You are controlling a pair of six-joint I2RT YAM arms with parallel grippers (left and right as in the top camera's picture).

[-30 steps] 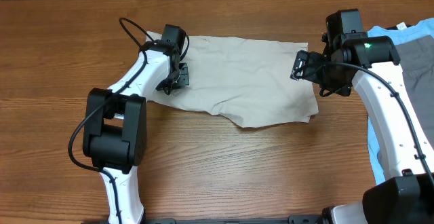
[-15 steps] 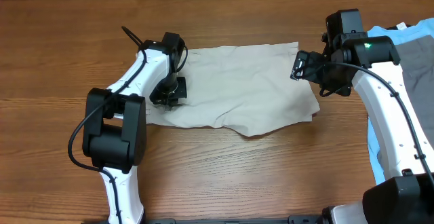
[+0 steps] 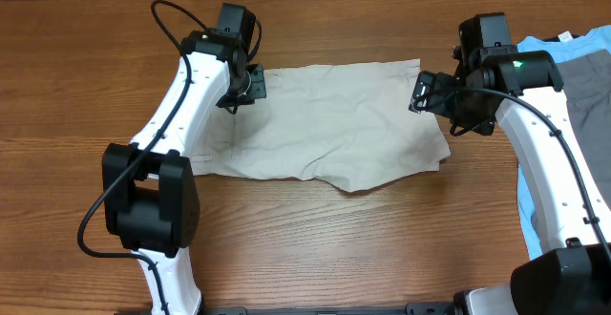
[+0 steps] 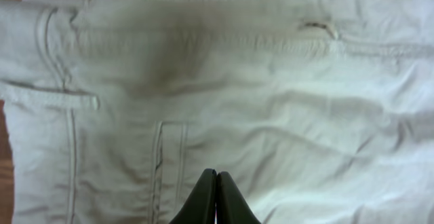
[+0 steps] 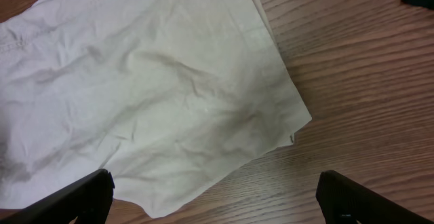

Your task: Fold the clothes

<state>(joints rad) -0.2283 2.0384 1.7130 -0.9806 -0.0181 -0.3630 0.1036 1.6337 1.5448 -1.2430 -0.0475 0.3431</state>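
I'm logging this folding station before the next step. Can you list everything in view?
shorts: one, light beige, spread out wrinkled in the middle of the table
T-shirt: one, light blue, at the right edge, partly under the grey garment
grey garment: one, grey, on the T-shirt at the right edge
table: one, brown wood, under everything
left arm: one, white and black, reaching to the shorts' upper left corner
right arm: one, white and black, at the shorts' right side
left gripper: one, black, shut, over the shorts
right gripper: one, black, open, over the shorts' right edge
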